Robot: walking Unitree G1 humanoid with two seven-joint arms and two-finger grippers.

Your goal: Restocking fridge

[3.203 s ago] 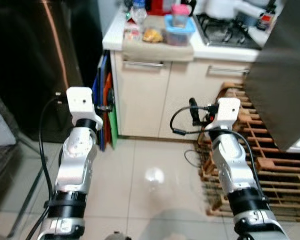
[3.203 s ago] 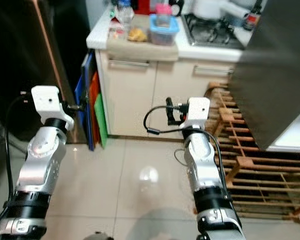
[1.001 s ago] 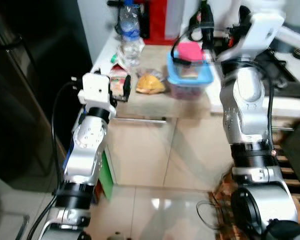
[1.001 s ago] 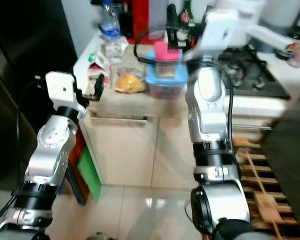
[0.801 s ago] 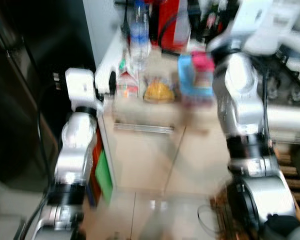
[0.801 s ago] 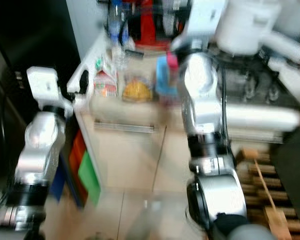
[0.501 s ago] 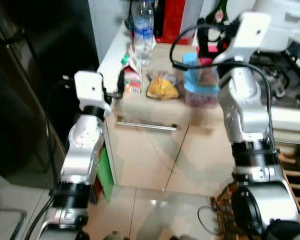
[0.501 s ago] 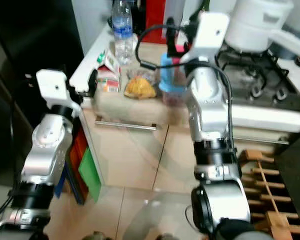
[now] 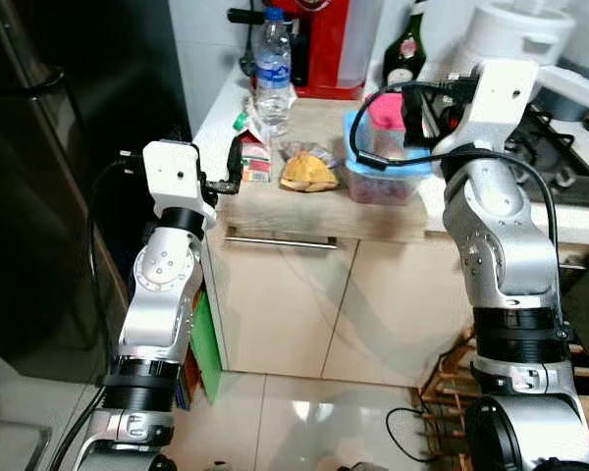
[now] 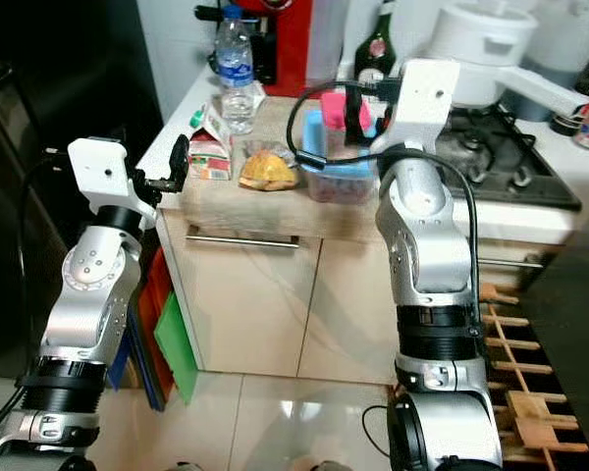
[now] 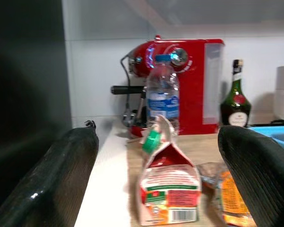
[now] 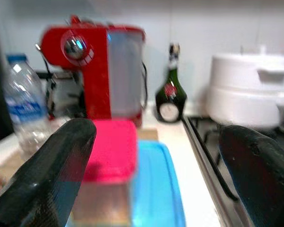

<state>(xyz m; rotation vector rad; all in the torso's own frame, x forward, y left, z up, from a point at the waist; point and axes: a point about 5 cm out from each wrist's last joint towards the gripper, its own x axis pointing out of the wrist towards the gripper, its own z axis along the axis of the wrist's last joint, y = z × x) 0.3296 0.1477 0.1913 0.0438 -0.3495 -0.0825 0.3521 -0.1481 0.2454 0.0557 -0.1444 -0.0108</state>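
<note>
On the wooden counter (image 9: 304, 201) stand a clear water bottle (image 9: 273, 61), a small red and white carton (image 9: 255, 162), an orange bag (image 9: 307, 172) and a blue tub (image 9: 388, 177) with a pink-lidded box (image 9: 387, 111) on top. My left gripper (image 9: 234, 165) is open at the counter's left end, level with the carton (image 11: 169, 189), its fingers (image 11: 52, 175) wide apart. My right gripper (image 10: 353, 106) is open just before the pink-lidded box (image 12: 111, 151) and holds nothing.
A dark fridge (image 9: 39, 147) stands left of the counter. Behind the food are a red coffee machine (image 9: 329, 44), a green bottle (image 9: 404, 49) and a white pot (image 9: 515, 29). A gas hob (image 10: 491, 162) lies right. A wooden pallet (image 10: 530, 392) covers the floor right.
The camera has come from across the floor up to the counter. Both arms have risen to counter height. In the last half second the blur has cleared and the right gripper has sunk slightly.
</note>
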